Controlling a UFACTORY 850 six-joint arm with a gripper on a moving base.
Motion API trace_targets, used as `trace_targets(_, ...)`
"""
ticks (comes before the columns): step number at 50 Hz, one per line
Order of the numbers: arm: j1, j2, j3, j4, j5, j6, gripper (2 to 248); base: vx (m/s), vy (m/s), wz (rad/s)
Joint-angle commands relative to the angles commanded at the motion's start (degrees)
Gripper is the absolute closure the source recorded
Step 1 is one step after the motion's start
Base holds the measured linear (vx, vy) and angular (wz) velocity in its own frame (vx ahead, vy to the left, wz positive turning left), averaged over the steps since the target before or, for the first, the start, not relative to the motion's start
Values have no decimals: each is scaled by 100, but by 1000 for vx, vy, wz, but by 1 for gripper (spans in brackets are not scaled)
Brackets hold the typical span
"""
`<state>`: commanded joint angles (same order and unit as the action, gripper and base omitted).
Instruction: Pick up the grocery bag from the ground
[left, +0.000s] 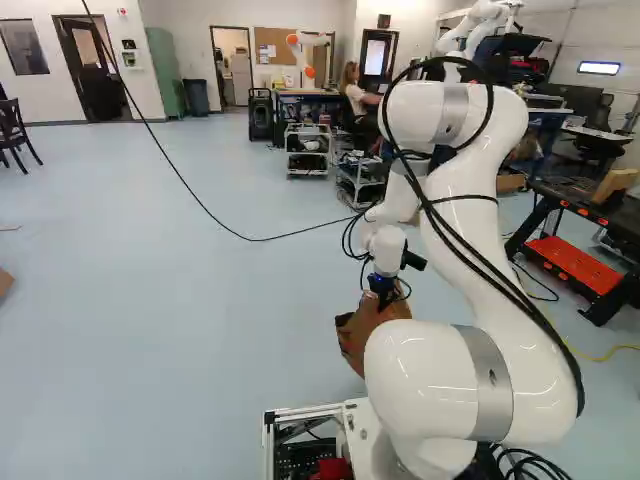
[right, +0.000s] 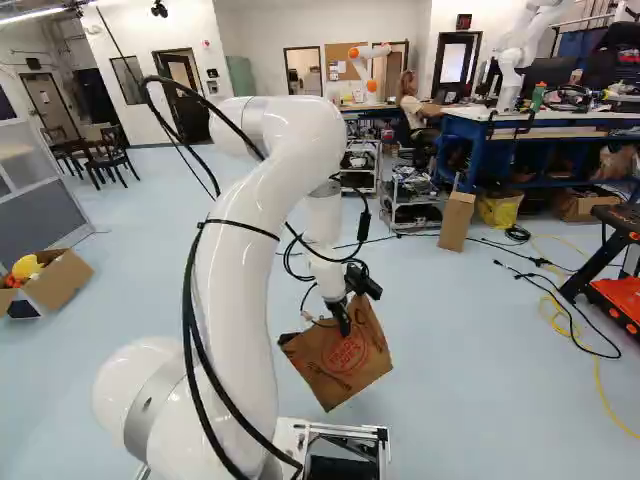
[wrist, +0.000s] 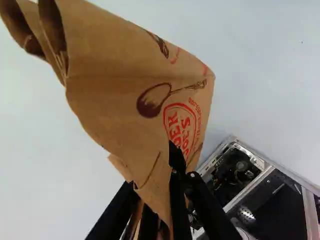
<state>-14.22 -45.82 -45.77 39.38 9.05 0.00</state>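
My gripper (right: 342, 318) points down just ahead of the base, its fingers shut on the brown paper grocery bag (right: 348, 362). In the left base view the same gripper (left: 384, 292) is at the top of the bag (left: 358, 338), whose lower part is partly hidden behind the arm. Seen from the wrist, the gripper (wrist: 162, 192) pinches a folded part of the bag (wrist: 115, 90), and the rest spreads out ahead of the fingers. The bag is tilted and creased; whether its lowest corner touches the floor I cannot tell.
The base's metal frame (wrist: 235, 205) lies close beside the bag. An open cardboard box (right: 60, 280) stands on the floor at the left of the right base view. Farther off are a wheeled cart (left: 308, 150), a blue workbench (right: 470, 125) and another robot (right: 515, 55). Cables cross the floor.
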Motion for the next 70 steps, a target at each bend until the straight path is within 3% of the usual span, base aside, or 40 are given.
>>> trace_targets(24, 180, 847, 945, 0, 141, 0, 228, 0, 0, 0)
trace_targets(50, 505, 1884, 1987, 0, 155, 0, 228, 0, 0, 0)
trace_targets(70, 529, 1997, 2042, -104, 259, 0, 228, 0, 0, 0)
